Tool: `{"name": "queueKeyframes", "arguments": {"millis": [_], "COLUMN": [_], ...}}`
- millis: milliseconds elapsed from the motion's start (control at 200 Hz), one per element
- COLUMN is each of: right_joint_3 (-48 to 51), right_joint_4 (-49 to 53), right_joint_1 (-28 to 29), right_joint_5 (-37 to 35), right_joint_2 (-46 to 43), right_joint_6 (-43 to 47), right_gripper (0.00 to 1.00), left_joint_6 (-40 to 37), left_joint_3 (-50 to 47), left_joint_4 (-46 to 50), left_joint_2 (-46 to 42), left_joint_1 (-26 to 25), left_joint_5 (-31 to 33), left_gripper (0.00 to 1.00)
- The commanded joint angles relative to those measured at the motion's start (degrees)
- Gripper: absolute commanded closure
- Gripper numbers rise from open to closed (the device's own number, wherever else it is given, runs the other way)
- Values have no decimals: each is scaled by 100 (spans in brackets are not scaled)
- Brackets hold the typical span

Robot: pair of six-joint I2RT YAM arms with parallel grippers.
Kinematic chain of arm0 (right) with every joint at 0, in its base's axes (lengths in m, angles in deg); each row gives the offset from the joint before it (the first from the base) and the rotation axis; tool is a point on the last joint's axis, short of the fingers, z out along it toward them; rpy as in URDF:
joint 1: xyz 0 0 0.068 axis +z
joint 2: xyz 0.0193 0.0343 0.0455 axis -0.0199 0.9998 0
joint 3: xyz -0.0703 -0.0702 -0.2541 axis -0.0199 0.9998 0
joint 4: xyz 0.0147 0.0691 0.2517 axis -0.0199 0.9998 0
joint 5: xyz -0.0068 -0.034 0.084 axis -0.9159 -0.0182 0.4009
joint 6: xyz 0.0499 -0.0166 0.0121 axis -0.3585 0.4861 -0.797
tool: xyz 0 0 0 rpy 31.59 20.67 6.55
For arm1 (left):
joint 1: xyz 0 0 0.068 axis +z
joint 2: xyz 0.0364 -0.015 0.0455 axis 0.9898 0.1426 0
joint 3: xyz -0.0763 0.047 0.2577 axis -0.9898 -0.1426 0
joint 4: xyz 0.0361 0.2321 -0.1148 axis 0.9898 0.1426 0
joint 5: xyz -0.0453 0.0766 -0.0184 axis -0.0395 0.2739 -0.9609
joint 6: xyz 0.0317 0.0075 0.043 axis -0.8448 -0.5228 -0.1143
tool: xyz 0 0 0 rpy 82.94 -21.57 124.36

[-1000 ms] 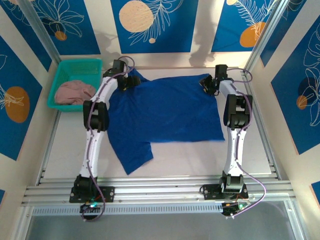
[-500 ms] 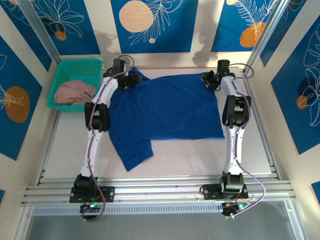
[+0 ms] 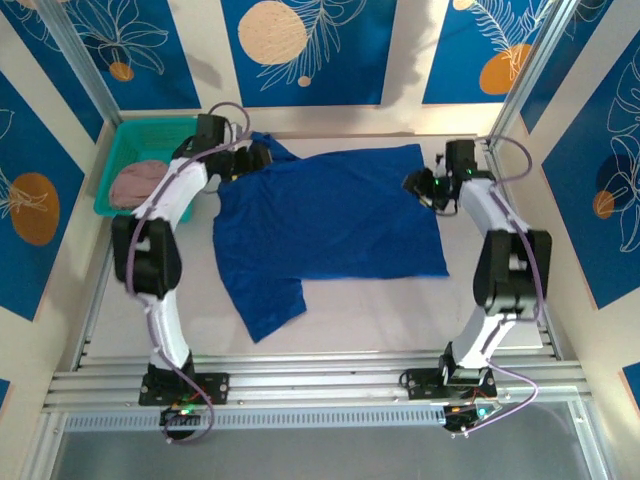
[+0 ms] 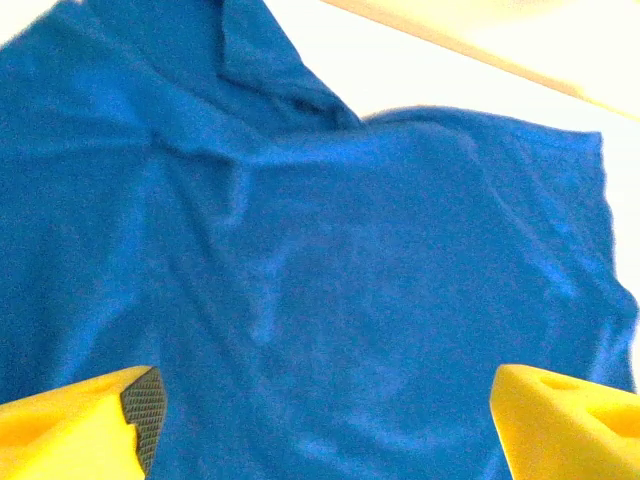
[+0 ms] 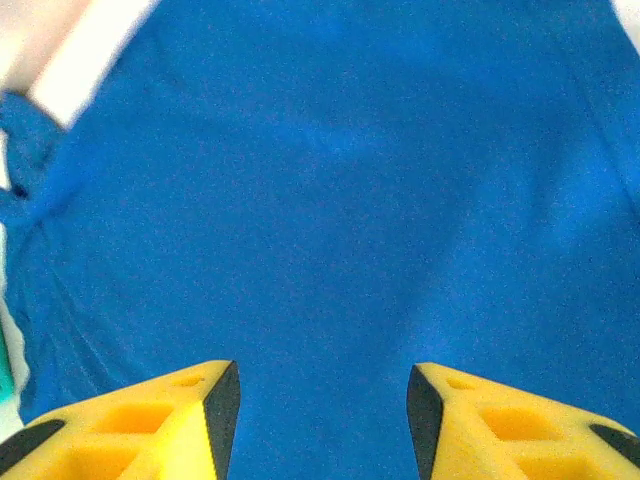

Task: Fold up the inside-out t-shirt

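Surveying the counter (image 3: 400, 320) from the overhead camera, I find the inside-out t-shirt (image 3: 330, 225) spread flat across its middle, between the two arms. It lies right beside the green basket (image 3: 112, 160) at the far left, which holds a dusty-pink garment (image 3: 145, 185).

1. Left jaws: these hover over the shirt's far-left corner, just beside a bunched sleeve (image 3: 275, 152). On the left wrist camera the yellow fingers (image 4: 70, 420) stand wide apart at the frame's lower corners. Only cloth lies beneath them and nothing sits between, so I read them as open.

2. Right jaws: these sit at the shirt's far-right edge. On the right wrist camera the fingertips (image 5: 150, 420) are parted by a narrower gap, with plain blue fabric beyond. I read them as open and gripping nothing (blur prevents a check for contact with the cloth).

3. Rationale: I judge that the arms take opposite far corners because a clean fold needs two matched grasp points on one edge. The flat layout lets the lifted half land without creases.

4. Status: no fold is made yet. The near sleeve (image 3: 265, 310) juts toward the near edge and will probably need tucking.
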Motion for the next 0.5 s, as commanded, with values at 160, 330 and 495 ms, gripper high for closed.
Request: {"name": "queueKeyframes", "arguments": {"millis": [160,330,495], "right_joint_3": [2506,2820,2846], "right_joint_4": [682,1012,1196], "right_joint_1": [-650,-946,-1044], "right_joint_5": [-565,-710,-851], "right_joint_2": [-1690,-1836,-1837], "right_joint_6": [-144,-117,-52], "right_gripper": [51,52,53], "left_joint_6": [115,55,46], "left_joint_3": [-2195,-2634,-2866], "left_joint_4": [-842,-826,-846], "left_joint_2": [-1643,-1981,-2046], "left_joint_1": [-745,-1144,-1240], "left_joint_5": [281,401,424], "left_gripper": [15,15,15]}}
